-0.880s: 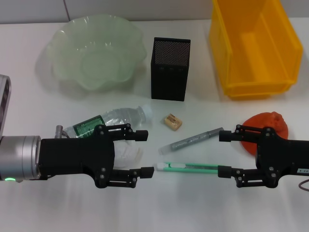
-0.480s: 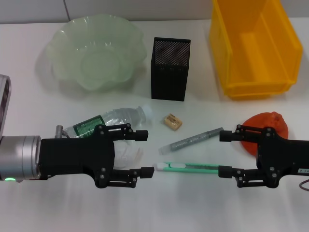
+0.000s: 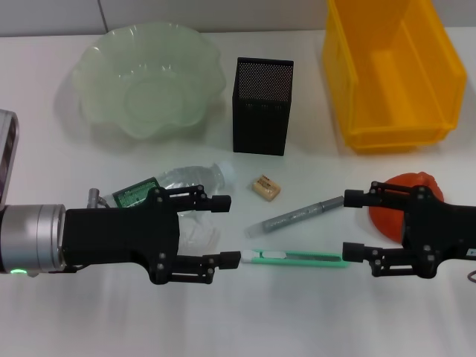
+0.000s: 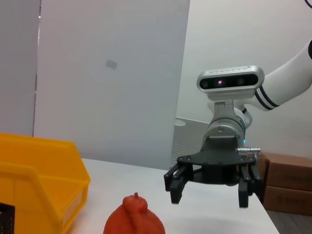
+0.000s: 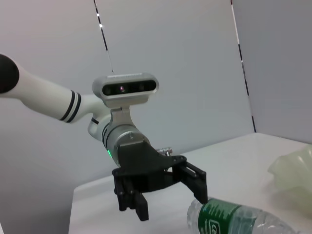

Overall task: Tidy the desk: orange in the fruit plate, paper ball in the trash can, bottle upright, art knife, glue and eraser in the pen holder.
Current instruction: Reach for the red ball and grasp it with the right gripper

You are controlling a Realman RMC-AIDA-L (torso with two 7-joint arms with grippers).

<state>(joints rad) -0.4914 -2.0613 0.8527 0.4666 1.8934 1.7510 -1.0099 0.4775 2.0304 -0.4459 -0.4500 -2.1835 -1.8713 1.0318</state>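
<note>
Over the counter (image 3: 312,312), both hands released: left hand (image 3: 223,230) probably above the paper ball (image 3: 195,236); could nudge bottle (image 3: 167,184) rolling. Right hand (image 3: 351,224) crowds orange (image 3: 394,204).

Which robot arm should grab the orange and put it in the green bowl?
Probably the right. The right gripper hangs open right beside the orange, which shows just behind it. The left gripper is also open, but it hovers far off, over the lying bottle and a paper ball.

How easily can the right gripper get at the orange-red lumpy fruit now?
Probably easily. The right gripper hovers open directly over the orange-red lumpy fruit, which lies on the white desk; nothing lies on top of the fruit.
</note>
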